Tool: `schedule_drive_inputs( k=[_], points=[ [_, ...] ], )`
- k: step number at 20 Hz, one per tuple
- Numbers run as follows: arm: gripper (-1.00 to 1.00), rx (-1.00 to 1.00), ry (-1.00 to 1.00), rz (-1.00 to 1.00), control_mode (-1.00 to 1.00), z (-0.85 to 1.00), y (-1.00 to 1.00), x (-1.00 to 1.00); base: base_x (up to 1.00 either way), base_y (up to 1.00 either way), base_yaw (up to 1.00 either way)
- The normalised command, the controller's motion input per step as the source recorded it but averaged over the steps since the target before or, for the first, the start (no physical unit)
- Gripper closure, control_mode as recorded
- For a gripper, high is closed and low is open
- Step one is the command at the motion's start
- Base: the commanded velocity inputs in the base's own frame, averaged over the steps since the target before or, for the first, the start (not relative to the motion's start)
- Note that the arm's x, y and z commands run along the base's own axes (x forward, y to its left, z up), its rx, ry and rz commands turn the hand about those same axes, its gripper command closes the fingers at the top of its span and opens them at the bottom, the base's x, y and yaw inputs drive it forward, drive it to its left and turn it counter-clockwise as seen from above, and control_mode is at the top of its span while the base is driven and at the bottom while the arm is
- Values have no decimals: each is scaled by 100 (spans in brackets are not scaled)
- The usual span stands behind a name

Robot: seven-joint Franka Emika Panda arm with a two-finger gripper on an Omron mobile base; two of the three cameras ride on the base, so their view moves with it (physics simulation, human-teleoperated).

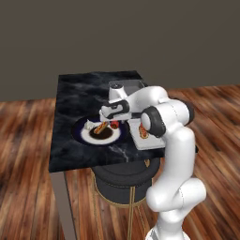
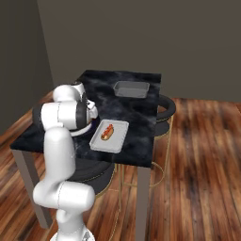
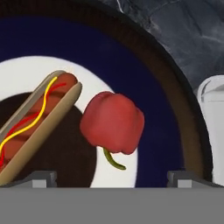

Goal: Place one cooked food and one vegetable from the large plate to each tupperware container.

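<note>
In the hand view the two dark fingertips of the gripper point(image 3: 112, 178) are seen at the bottom edge, set wide apart with nothing clamped between them. Just beyond them a red bell pepper point(image 3: 113, 123) is seen lying on the large plate point(image 3: 153, 78); its skin is glossy and lobed, and a curved green stem points back toward the fingertips. Beside the pepper a hot dog point(image 3: 37, 127) is laid diagonally across the plate, a reddish sausage in a tan bun, lined with wavy yellow and red sauce. The plate is built up of a dark brown centre, a white inner ring, a navy band and a brown outer rim. At the plate's edge the rounded corner of the pale tupperware container point(image 3: 213, 127) is visible, close to the rim. In the right base view this pale tray point(image 2: 120, 136) is shown on the black marble table point(image 2: 141, 106), with a second hot dog point(image 2: 107, 132) lying inside it. Farther back, near the table's far edge, the darker grey tupperware container point(image 2: 131, 89) is placed, well apart from the pale one.
</note>
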Motion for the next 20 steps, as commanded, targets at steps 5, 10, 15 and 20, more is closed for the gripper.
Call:
schedule_drive_inputs(
  k=[5,10,15,20],
  points=[
    [-100,0,0,0,-100,-20,0,34,0,0,0],
    [-100,0,0,0,-100,-26,0,35,0,0,0],
    [100,0,0,0,-100,-18,0,21,0,0,0],
    [100,9,11,-5,-100,-14,0,-21,0,0,0]
  ],
)
